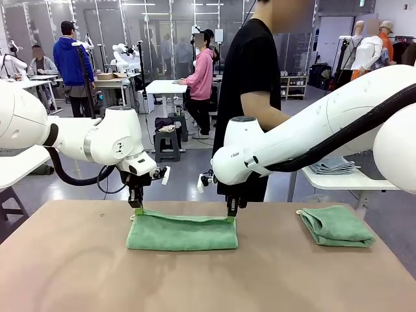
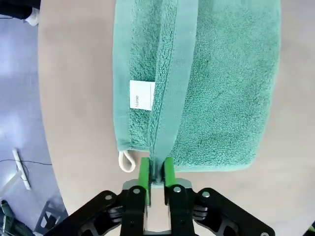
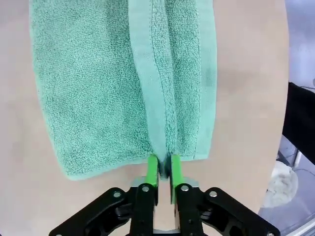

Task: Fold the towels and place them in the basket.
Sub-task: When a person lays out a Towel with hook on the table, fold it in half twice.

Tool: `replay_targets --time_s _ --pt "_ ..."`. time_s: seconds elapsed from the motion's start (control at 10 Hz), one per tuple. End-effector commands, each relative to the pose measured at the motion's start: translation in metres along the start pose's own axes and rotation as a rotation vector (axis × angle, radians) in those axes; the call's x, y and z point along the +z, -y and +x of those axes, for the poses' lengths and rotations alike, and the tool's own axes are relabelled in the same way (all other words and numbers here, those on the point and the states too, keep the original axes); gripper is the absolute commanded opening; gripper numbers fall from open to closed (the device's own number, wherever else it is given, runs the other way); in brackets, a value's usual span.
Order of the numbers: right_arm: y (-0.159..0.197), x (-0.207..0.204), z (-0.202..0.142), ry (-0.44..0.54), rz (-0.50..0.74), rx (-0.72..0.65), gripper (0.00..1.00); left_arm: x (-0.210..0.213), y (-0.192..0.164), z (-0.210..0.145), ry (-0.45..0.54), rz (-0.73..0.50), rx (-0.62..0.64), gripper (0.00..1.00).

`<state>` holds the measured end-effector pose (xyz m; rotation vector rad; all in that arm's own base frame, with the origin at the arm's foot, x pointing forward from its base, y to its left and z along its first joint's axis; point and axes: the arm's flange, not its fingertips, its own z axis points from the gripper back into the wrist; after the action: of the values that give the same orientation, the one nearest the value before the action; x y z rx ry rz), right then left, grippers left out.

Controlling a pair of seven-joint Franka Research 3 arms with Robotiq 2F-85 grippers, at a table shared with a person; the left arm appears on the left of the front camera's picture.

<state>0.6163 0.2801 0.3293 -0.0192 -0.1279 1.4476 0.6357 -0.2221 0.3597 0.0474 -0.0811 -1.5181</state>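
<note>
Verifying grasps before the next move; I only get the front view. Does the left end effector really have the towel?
Observer: Yes. In the left wrist view the left end effector has its pads either side of the hem of the towel, beside a white loop.
Operator: And the right?
Observer: Same: the right end effector pinches the hem at the towel's other end.
Operator: Label?
Observer: A white label sits face up near the loop.
</note>
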Motion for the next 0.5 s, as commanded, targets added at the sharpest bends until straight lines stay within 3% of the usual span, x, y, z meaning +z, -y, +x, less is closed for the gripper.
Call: replay_targets --time_s 0.0,0.1,0.2,0.3,0.4 --pt "0.001 0.003 0.003 0.001 -0.034 -0.006 0.41 0.004 -0.001 0.0 0.004 0.058 0.021 0.37" --pt "0.002 0.007 0.001 0.009 -0.043 0.003 0.44 0.008 0.0 -0.003 0.001 0.083 0.026 0.42" --pt "0.0 0.014 0.001 0.027 -0.053 0.015 0.61 0.015 0.003 -0.007 0.004 0.096 0.024 0.55" --pt "-0.003 0.027 -0.001 0.043 -0.06 0.017 0.64 0.029 0.007 -0.012 0.017 0.096 0.026 0.59" --pt "-0.018 0.052 -0.002 0.054 -0.03 -0.034 0.75 0.056 0.025 -0.017 0.034 0.064 0.02 0.59"
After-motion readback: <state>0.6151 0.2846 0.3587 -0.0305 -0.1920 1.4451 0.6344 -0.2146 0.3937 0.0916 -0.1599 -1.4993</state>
